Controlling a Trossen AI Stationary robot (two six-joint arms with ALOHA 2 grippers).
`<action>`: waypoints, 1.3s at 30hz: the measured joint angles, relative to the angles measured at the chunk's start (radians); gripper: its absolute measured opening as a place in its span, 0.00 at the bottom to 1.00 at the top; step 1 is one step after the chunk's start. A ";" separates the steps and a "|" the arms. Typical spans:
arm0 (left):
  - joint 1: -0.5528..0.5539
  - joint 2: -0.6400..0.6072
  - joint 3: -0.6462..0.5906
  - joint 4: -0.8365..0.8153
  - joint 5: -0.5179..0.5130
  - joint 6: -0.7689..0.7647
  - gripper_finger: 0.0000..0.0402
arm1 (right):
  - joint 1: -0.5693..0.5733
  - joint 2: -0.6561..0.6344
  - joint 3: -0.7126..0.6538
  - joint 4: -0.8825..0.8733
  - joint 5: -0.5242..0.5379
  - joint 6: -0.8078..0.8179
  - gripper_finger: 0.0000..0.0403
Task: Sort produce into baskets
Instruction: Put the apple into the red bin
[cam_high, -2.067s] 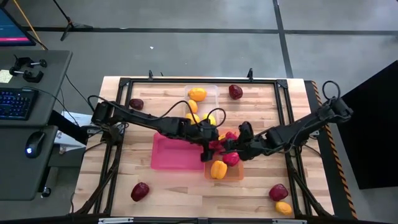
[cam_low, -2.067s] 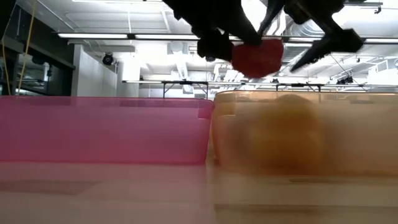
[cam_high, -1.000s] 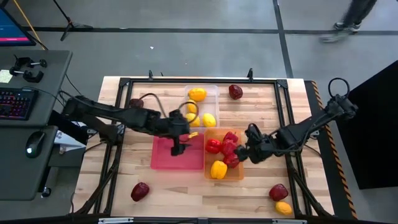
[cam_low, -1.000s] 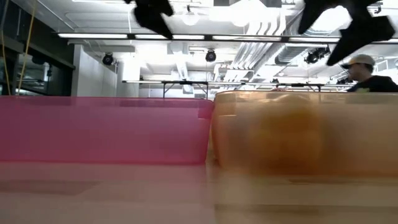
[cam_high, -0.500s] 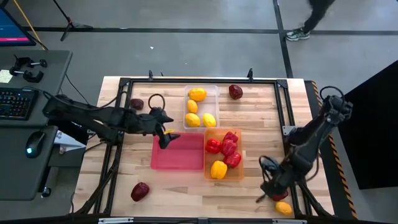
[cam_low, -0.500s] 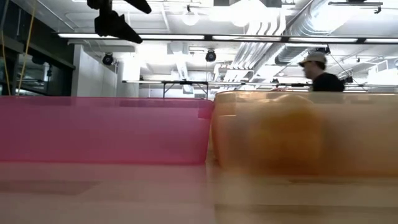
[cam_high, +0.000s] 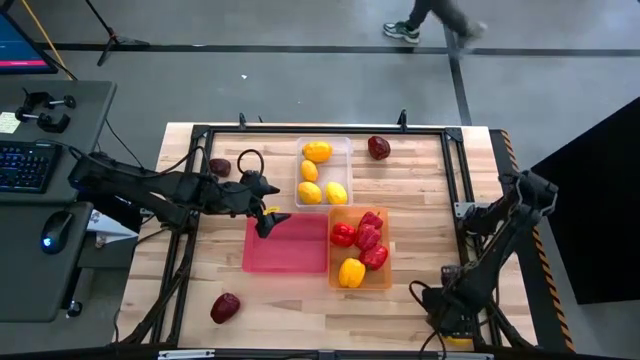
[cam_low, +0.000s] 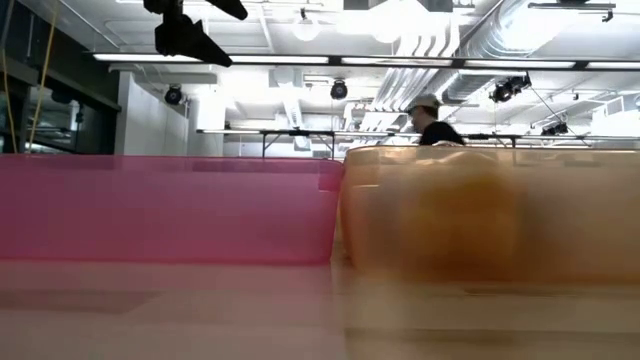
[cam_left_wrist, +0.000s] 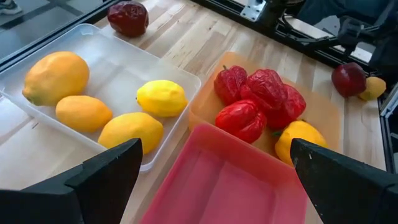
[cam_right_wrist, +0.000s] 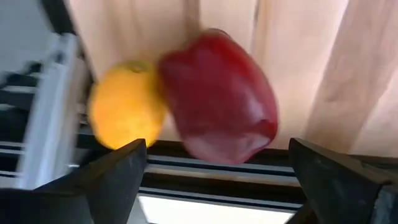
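Both grippers wide open, nothing held, sorting about half done.

Left gripper (cam_high: 268, 221) hovers with fingers spread over the pink basket's (cam_high: 285, 250) 10 o'clock corner; that basket has nothing in it. Right gripper (cam_high: 447, 318) is down at the table's 5 o'clock corner, jaws apart around a maroon piece (cam_right_wrist: 217, 93) touching an orange citrus (cam_right_wrist: 124, 112). Clear basket (cam_left_wrist: 118, 62) has four yellow-orange citrus (cam_left_wrist: 161, 98); orange basket (cam_high: 358, 280) has red peppers (cam_high: 367, 238) and one yellow pepper (cam_high: 351, 271). More maroon pieces lie loose at 12 (cam_high: 378, 148), 10 (cam_high: 219, 167) and 7 o'clock (cam_high: 226, 306).
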 joint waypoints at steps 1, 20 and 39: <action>0.000 0.000 0.000 0.000 0.000 -0.002 0.99 | 0.000 0.013 0.000 -0.011 0.004 -0.022 0.94; 0.001 0.000 0.000 -0.001 -0.034 -0.005 0.99 | 0.011 0.180 0.000 0.027 0.130 -0.096 0.93; 0.114 -0.289 0.000 0.388 0.028 0.109 0.99 | -0.177 -0.130 0.000 -0.266 0.415 0.138 0.69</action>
